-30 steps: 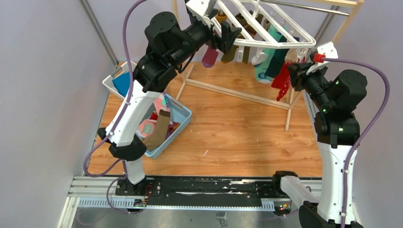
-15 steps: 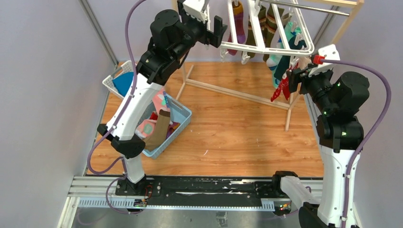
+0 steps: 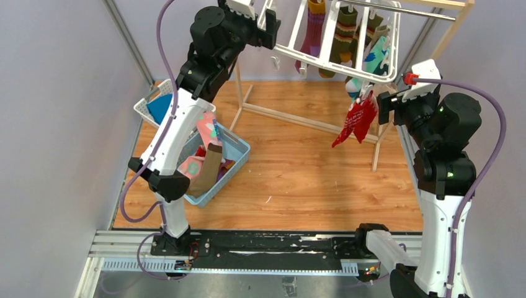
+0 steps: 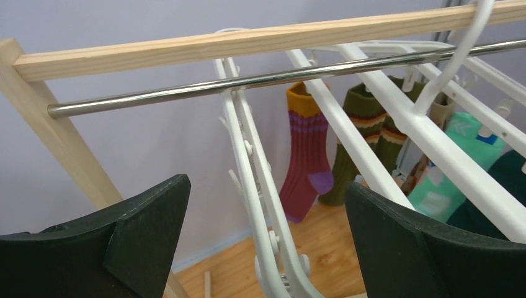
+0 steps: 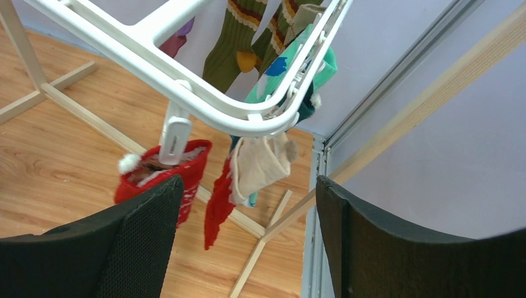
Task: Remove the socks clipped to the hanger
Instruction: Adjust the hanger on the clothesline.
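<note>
Nearest me, at the left of the wooden tabletop (image 3: 298,167), a blue basket (image 3: 240,152) holds a heap of loose socks (image 3: 208,164), brown and pink on top. Further back on the right, the right end effector (image 5: 245,205) stands spread wide with nothing between its fingers, just below the near right corner of the white hanger (image 5: 186,81). A red sock (image 5: 164,171) dangles there from a white clip (image 5: 173,133), beside a beige sock (image 5: 263,164) and teal ones. Beyond, a purple sock (image 4: 307,158) and olive striped socks (image 4: 363,124) hang along the hanger's far side. At the far left the left end effector (image 4: 263,217) is spread wide too, the hanger's edge bar passing between its fingers ungripped. The hanger hangs from the metal rod (image 4: 186,90) of a wooden rack (image 4: 186,46).
</note>
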`<control>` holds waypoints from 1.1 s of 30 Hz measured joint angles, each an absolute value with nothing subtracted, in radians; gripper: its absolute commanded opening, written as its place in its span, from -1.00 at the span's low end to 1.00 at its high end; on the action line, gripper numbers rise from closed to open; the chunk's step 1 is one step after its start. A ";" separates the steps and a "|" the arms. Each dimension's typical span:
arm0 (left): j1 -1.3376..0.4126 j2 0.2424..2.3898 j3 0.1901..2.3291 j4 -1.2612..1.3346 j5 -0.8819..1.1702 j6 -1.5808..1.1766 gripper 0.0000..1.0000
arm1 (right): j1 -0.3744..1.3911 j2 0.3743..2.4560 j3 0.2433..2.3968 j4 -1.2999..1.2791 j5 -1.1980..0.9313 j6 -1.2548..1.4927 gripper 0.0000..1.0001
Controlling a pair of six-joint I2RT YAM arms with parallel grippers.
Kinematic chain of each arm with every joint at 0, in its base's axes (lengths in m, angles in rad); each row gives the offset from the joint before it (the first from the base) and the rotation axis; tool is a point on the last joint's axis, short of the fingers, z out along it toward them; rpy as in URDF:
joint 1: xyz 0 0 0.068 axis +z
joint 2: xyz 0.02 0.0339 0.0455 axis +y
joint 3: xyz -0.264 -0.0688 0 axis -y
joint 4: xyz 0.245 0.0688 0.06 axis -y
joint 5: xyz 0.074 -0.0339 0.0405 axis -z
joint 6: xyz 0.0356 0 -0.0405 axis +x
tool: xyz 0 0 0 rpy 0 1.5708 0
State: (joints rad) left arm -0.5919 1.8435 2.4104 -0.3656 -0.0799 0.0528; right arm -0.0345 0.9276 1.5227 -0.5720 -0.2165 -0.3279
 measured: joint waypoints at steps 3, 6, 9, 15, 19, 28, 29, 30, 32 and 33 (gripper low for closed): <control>-0.581 1.868 2.412 -0.347 -0.088 0.057 1.00 | -0.035 0.927 1.522 -0.584 -0.236 -0.338 0.59; -0.575 1.902 2.423 -0.335 -0.096 0.063 1.00 | -0.035 0.921 1.514 -0.590 -0.279 -0.344 0.59; -0.569 1.933 2.442 -0.324 -0.103 0.070 1.00 | -0.035 0.916 1.512 -0.598 -0.315 -0.349 0.59; -0.554 1.964 2.463 -0.293 -0.132 0.083 1.00 | -0.035 0.908 1.512 -0.598 -0.327 -0.349 0.58; -0.545 1.974 2.486 -0.270 -0.151 0.096 1.00 | -0.035 0.903 1.512 -0.595 -0.287 -0.340 0.58; -0.525 1.984 2.514 -0.205 -0.196 0.123 1.00 | -0.035 0.924 1.512 -0.540 -0.357 -0.293 0.65; -0.525 1.987 2.519 -0.202 -0.199 0.124 1.00 | -0.035 0.929 1.512 -0.532 -0.379 -0.285 0.63; -0.525 1.989 2.523 -0.199 -0.199 0.123 1.00 | -0.035 0.937 1.512 -0.519 -0.403 -0.275 0.61; -0.525 1.989 2.525 -0.194 -0.200 0.124 1.00 | -0.033 0.962 1.513 -0.500 -0.455 -0.252 0.56; -0.525 1.989 2.526 -0.192 -0.200 0.123 1.00 | -0.031 0.975 1.515 -0.495 -0.476 -0.244 0.55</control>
State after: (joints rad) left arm -0.5247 1.9892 2.5259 -0.1921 -0.2001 0.1234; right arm -0.0311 0.9752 1.5154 -0.4946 -0.4763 -0.2436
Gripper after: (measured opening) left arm 0.997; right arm 0.798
